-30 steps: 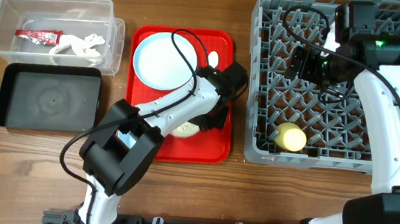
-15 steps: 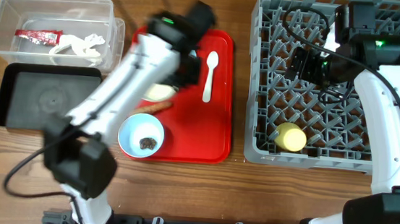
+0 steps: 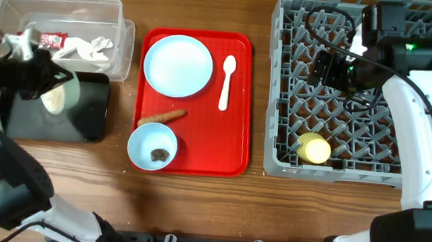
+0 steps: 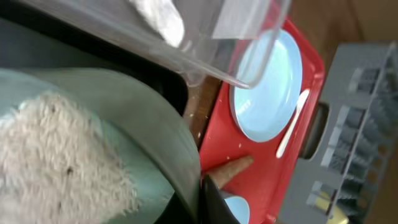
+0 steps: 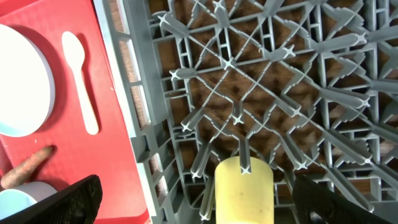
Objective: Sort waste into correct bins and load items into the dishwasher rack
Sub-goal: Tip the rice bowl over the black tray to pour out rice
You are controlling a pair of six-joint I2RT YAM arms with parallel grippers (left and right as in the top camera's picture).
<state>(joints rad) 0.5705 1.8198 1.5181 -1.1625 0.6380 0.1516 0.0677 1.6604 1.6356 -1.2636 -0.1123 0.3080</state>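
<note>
Leftward, left gripper (image 3: 45, 90) clamped on rim of green bowl (image 4: 137, 106), tilted over black tray (image 3: 84, 119), rice (image 4: 56, 162) inside; right gripper (image 3: 325, 68) spread open above rack (image 3: 275, 87), yellow cup (image 5: 244, 190) lying below

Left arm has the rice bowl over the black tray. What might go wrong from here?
1. The bowl is tilted with loose rice in it; grains may miss the black tray and land on the table.
2. The left gripper pinches only the rim, so the bowl may slip.
3. The clear tub is close by; a swing could knock it.
</note>
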